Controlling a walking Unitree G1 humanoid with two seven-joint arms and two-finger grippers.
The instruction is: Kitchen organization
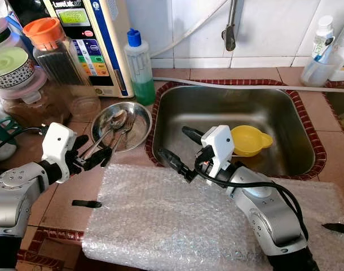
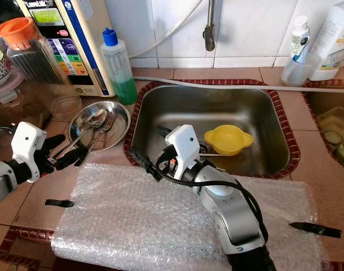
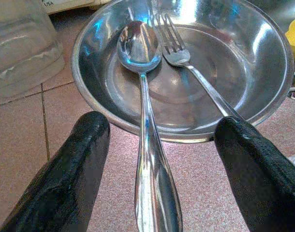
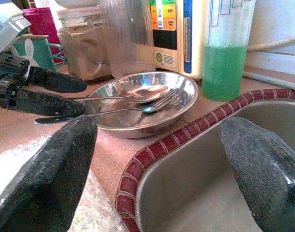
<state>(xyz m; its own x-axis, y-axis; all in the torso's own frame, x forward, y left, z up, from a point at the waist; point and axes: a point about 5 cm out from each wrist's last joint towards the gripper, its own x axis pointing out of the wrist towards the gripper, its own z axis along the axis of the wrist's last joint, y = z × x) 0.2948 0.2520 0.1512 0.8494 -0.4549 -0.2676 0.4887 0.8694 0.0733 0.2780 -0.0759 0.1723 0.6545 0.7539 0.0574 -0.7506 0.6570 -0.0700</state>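
Observation:
A round steel dish [image 1: 139, 117] sits on the tiled counter left of the sink [image 1: 285, 113]. A spoon [image 3: 140, 43] and a fork [image 3: 174, 41] lie in it, with their handles sticking out over the near rim. My left gripper [image 1: 90, 156] is open at those handles: the spoon handle runs between its fingers [image 3: 65, 174], and the fork handle ends at the other finger. My right gripper [image 1: 181, 148] is open and holds nothing, hovering over the sink's left rim. A yellow bowl [image 1: 248, 140] lies in the sink.
A bubble wrap sheet [image 1: 177, 220] covers the near counter. Behind the dish stand a green soap bottle [image 1: 139, 68], a glass jar with an orange lid [image 1: 53, 51] and a water purifier [image 1: 98, 39]. The tap [image 1: 230, 28] hangs over the sink. Bottles [image 1: 321, 51] stand at the back right.

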